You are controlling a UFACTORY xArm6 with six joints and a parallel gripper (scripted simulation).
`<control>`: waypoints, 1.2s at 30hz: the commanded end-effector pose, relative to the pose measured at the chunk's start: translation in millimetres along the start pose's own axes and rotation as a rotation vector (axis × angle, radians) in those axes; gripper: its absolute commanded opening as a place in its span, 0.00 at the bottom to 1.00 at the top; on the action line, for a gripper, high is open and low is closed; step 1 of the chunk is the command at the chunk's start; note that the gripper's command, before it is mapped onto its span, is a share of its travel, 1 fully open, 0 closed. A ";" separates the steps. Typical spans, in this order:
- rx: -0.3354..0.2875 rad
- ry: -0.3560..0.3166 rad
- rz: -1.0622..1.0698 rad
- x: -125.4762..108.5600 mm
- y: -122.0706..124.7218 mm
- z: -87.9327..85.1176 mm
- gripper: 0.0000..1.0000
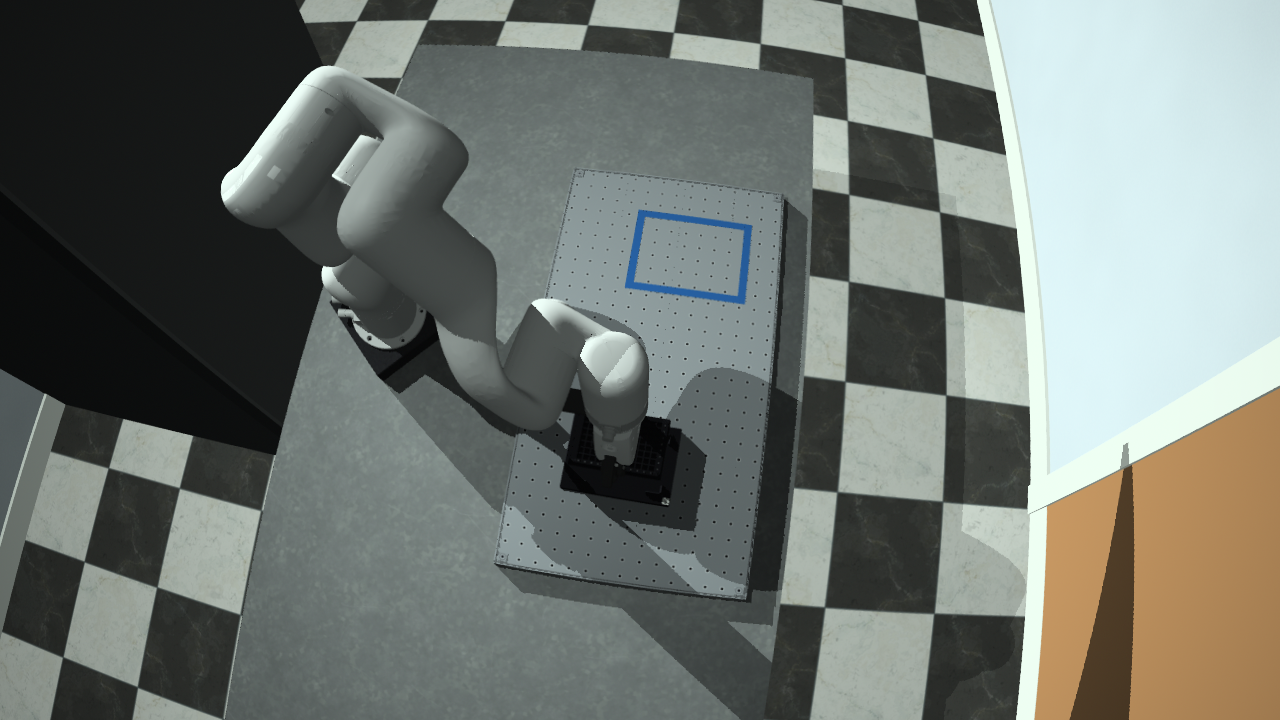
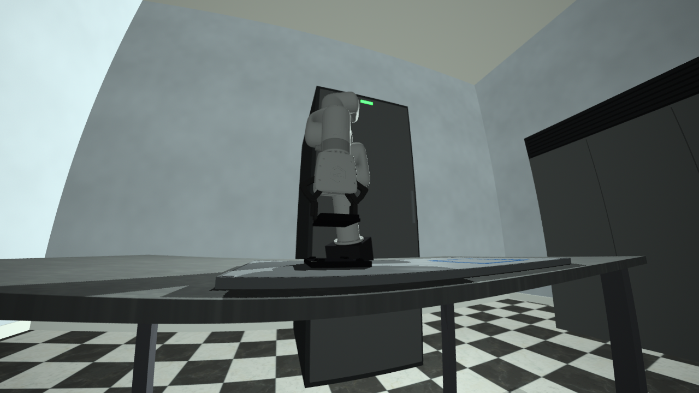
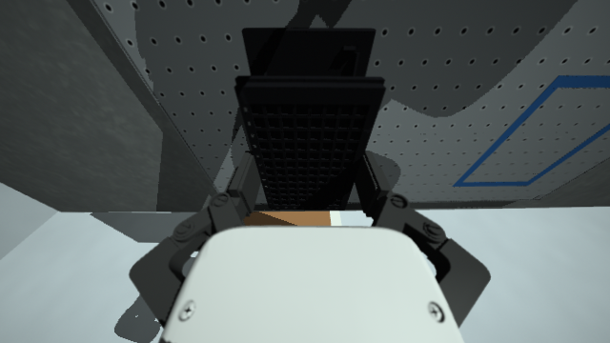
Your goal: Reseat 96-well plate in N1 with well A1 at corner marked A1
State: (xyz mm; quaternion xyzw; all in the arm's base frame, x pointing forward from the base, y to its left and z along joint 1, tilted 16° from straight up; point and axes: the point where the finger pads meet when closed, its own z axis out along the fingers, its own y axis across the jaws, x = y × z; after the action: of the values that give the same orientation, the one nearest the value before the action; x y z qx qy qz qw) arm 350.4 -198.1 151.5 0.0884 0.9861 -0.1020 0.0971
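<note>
1. No readable writing shows in any view. The only marks are a small pale spot at one corner of the plate nest (image 1: 663,490) in the top view, too small to read, and a faint moulded emblem on the gripper (image 2: 335,201) body in the exterior view, which cannot be made out. A green light strip (image 2: 366,102) glows at the top of the dark cabinet (image 2: 391,176) behind the arm.
2. The jaws stand spread wide and are clamped on the 96-well plate (image 3: 307,143), one finger (image 3: 243,178) on each of its two long sides. In the wrist view the black fingers press against the plate's edges, with the grid of wells facing the camera between them.
3. The plate is held in the air, well above the nest. In the exterior view it hangs level or nearly so under the gripper, with an open gap down to the nest on the deck.
4. In the top view the plate sits over the nest, largely hidden by the wrist. In the wrist view the nest's dark slab shows beyond the plate's far edge, roughly lined up with it.
5. The plate's cut corner cannot be told apart in these views, as the plate is black and in shadow.
6. The blue taped outline (image 1: 640,249) lies well apart from the nest, at the other end of the perforated deck (image 1: 716,394), which rests on the tabletop (image 1: 375,537).
</note>
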 end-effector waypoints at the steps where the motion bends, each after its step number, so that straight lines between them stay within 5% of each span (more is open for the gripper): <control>1: 0.001 -0.004 0.000 -1.3 -0.3 -1.1 0.00; 36: 0.001 -0.003 0.000 -1.5 -0.1 49.0 0.00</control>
State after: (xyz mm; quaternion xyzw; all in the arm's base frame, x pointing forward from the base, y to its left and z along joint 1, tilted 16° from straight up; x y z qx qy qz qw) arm 358.4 -207.6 107.5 0.0883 0.9861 -0.1017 0.0970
